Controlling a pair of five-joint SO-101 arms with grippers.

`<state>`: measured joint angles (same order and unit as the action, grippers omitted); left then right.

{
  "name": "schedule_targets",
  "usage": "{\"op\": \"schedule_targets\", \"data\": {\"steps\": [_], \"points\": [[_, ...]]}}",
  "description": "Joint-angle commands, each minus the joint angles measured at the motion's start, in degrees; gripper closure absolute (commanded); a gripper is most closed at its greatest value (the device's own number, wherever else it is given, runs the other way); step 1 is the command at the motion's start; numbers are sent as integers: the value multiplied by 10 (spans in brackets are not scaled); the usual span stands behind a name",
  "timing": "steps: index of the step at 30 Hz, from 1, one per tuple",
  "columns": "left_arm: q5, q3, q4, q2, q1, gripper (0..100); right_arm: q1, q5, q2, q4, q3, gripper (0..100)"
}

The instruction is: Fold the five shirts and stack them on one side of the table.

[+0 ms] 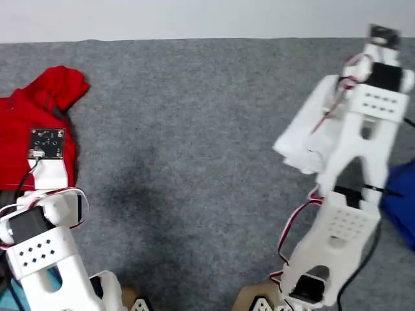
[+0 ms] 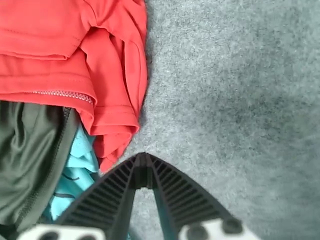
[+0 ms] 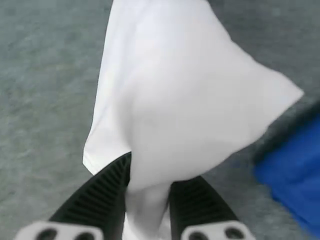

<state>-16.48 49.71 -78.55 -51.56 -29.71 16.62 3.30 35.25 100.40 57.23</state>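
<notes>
Right gripper (image 3: pixel 149 174) is clenched on the white shirt (image 3: pixel 185 100), with a bunched fold of cloth pinched in its grip. The rest of the shirt hangs down over the grey table (image 1: pixel 194 129) near the far right corner. Just beside it, at the right edge, lies a blue shirt (image 3: pixel 295 170). Left gripper (image 2: pixel 145 160) hangs near the left edge, clenched with nothing in it, just beside the hem of the red shirt (image 2: pixel 65 45). That red shirt tops a heap, lying over a dark shirt (image 2: pixel 30 160) and a teal shirt (image 2: pixel 80 167).
</notes>
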Motion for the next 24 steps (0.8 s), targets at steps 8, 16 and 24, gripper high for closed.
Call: {"op": "schedule_targets", "data": {"steps": [8,16,24], "points": [[-62,-6,10,-10,-4,996,148,-40,-48,21,29,990],[-62,-2,10,-5,-4,996,220,-84,-46,19,29,990],[-61,-2,9,-5,-4,996,270,-111,-29,-22,29,990]]}}
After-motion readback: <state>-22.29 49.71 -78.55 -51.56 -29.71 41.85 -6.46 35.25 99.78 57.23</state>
